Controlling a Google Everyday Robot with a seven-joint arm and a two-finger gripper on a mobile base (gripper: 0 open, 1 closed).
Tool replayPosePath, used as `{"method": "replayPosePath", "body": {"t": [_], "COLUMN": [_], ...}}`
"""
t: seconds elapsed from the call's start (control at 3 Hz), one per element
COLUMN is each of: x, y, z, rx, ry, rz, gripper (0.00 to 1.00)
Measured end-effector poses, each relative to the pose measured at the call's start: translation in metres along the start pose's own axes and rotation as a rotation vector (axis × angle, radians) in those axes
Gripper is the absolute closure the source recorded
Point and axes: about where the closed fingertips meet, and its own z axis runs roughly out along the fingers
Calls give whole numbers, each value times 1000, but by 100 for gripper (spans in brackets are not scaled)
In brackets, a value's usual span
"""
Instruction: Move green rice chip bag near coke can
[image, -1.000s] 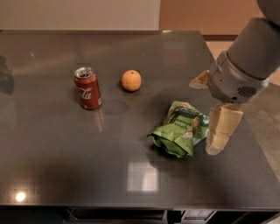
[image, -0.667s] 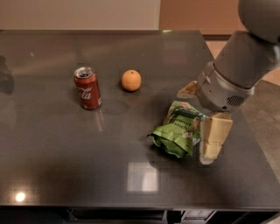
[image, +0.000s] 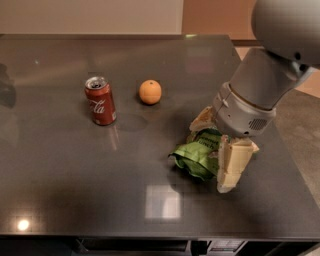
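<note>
The tool (image: 214, 150) has come down since a second ago, and its fingers now stand apart on either side of the green rice chip bag (image: 192, 159) (not visibly clamped). The bag lies unmoved on the desk (image: 75, 190), well right of the coke can (image: 101, 102), so a grasp looks imminent.

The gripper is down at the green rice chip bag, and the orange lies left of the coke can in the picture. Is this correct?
Not fully. The camera view shows the orange to the right of the coke can, not left. The gripper is indeed down at the green rice chip bag.
</note>
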Motion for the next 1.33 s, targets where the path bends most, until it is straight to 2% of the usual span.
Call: {"method": "replayPosePath", "body": {"t": [0.67,1.0,1.33], "x": [-2,-11,-25], "y": [-10,-29,-50], "z": [-1,-7,-10], "rx": [6,26,46], "ry": [61,91,109], "rz": [-15,-15,-11], "gripper": [64,87,100]}}
